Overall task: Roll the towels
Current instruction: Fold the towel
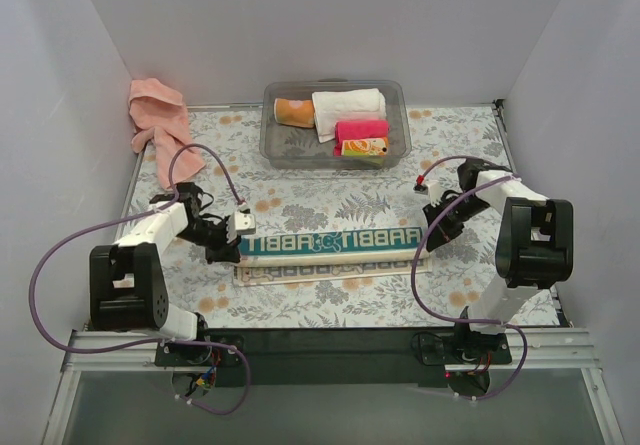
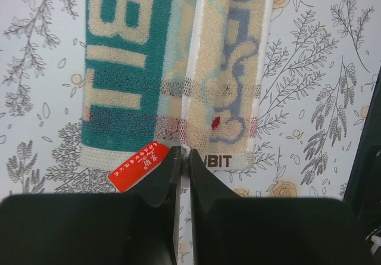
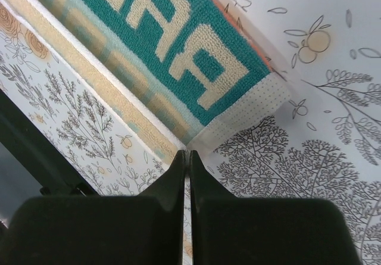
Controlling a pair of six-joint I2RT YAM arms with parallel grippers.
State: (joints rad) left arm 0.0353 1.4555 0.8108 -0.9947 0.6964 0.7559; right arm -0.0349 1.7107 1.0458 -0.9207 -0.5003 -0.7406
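Patterned towel (image 1: 330,243) lies long axis nine-to-three on the surface (image 1: 300,310); left hand (image 1: 244,231) and right hand (image 1: 432,237) clenched at opposite ends, grip unconfirmed.

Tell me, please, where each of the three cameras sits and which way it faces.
Top external: above and behind the bases, looking down on the table; both arms, left gripper and right gripper, show.
Left wrist: on the left arm, looking down past its shut fingers at the patterned towel's tagged end.
Right wrist: on the right arm, looking down past its shut fingers at that towel's other end.
Shared: all three show the patterned towel.
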